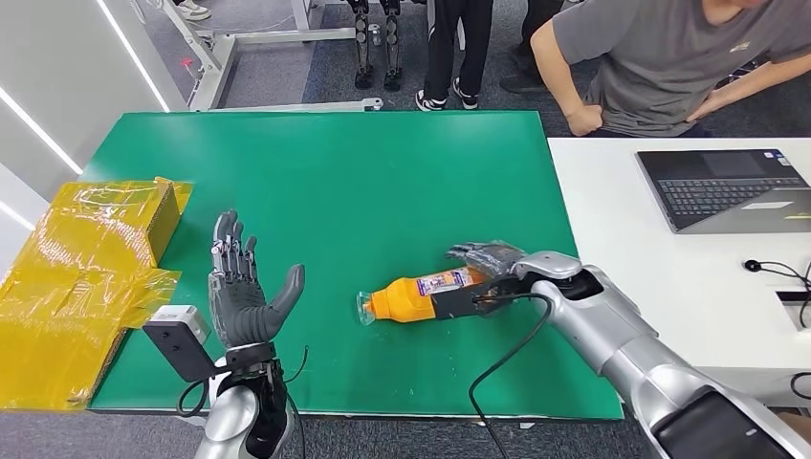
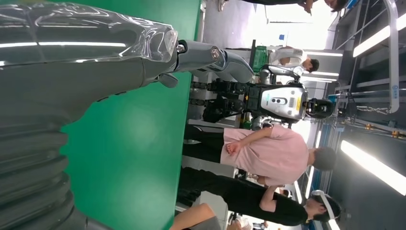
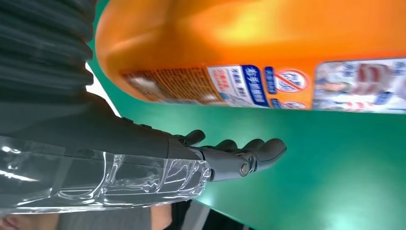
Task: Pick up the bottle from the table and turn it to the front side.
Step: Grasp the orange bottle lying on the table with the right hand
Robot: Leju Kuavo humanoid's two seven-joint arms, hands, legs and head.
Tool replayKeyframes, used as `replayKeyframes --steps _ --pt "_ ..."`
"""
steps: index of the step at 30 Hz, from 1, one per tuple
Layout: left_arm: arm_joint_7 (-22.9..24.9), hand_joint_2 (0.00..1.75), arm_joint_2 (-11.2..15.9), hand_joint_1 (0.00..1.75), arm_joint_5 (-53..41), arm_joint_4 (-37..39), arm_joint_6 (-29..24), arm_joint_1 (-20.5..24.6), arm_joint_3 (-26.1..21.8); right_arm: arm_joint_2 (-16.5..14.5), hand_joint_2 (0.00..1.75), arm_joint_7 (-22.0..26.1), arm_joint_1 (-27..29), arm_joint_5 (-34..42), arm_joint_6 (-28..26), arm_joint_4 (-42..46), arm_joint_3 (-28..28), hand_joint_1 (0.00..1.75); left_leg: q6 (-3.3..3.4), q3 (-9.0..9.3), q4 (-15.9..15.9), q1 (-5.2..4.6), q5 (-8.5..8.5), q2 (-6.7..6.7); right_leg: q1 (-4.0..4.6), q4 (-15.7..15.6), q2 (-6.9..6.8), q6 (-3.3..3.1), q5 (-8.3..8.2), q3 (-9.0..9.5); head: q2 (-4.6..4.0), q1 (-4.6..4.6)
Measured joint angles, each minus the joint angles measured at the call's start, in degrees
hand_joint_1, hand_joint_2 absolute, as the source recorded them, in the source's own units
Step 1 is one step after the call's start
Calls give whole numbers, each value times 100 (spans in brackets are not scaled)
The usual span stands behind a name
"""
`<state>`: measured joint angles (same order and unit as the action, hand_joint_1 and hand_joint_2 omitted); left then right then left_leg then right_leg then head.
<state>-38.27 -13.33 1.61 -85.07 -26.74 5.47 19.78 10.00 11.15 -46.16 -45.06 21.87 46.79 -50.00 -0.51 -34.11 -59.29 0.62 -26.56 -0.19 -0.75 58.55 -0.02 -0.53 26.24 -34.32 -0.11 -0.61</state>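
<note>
The orange bottle (image 1: pixel 418 295) lies on its side on the green table (image 1: pixel 325 191), near the front right part of the mat, clear cap end pointing toward the robot's left. Its base end is hidden behind the right hand (image 1: pixel 483 273), whose fingers curve over the bottle's far side while the black wrist camera sits at the near side; whether the grasp is actually closed cannot be told from the head view. In the right wrist view the bottle (image 3: pixel 249 48) is blurred and cut off at the frame edges (label print unreadable), and the fingers (image 3: pixel 249 151) are extended beside it over the green surface, apparently not pressing it.

The left hand (image 1: pixel 244 292) is raised upright over the table's near left area, palm open, fingers spread, holding nothing.

Around: crumpled yellow packaging (image 1: pixel 86 277) at the table's left edge, a laptop (image 1: pixel 732 186) on the white table (image 1: pixel 660 277) to the right, a person in a grey shirt (image 1: pixel 669 57) leaning in behind it.
</note>
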Motion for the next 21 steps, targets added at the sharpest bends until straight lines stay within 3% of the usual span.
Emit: replayKeyframes --steps 21 --pt "21 175 0 0 300 102 -70 119 0 -153 175 9 -274 612 344 -763 -626 0 0 2 -2 0 0 -1 0 -1 0 0 0 1 0 0"
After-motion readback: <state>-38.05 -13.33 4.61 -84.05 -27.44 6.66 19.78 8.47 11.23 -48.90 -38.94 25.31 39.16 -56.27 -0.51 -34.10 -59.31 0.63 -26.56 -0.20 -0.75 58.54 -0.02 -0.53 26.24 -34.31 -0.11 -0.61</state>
